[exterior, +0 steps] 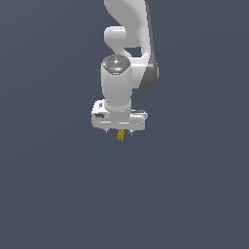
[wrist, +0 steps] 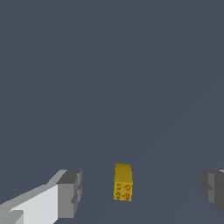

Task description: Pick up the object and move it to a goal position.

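object: small yellow studded block (wrist: 123,183), lies between the fingers, touching neither
hand: (wrist: 142,192) wide open, grips nothing; left finger (wrist: 70,192) and the other pad well apart from block
exterior: block (exterior: 120,135) just under hand (exterior: 119,131)
done: hand lined up over block
left: close, lift, carry to goal
goal: no marker visible

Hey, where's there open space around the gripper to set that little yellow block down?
In both views the grey surface is bare on every side of the gripper. The only crowded spot is between its open fingers, where the yellow block sits, touching neither one. The exterior view's left and right look equally free.
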Motion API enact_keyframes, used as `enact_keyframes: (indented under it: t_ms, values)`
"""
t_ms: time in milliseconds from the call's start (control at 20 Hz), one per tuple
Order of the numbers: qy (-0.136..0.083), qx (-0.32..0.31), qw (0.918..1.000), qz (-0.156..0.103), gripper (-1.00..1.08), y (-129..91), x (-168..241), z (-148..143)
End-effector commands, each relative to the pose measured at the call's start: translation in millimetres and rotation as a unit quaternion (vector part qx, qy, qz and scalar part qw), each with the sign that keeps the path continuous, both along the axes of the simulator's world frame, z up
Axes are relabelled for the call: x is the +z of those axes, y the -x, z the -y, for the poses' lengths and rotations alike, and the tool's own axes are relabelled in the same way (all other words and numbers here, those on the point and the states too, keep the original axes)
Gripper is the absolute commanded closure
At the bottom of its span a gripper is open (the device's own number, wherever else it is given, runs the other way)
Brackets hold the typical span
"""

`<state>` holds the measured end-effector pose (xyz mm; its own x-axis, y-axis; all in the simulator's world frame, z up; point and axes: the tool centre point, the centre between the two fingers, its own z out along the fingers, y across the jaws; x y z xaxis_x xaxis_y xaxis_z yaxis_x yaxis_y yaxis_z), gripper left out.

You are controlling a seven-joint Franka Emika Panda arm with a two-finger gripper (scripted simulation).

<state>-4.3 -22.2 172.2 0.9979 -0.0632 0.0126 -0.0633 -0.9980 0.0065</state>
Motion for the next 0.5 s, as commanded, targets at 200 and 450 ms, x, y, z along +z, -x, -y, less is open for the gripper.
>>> enact_keyframes:
  t_ms: [200,450]
  values:
    - [-0.002,-0.013,0.9999,-0.002,-0.92,23,-31,-5]
    - [-0.003,-0.028,0.9996,-0.003,-0.92,52,-62,-9]
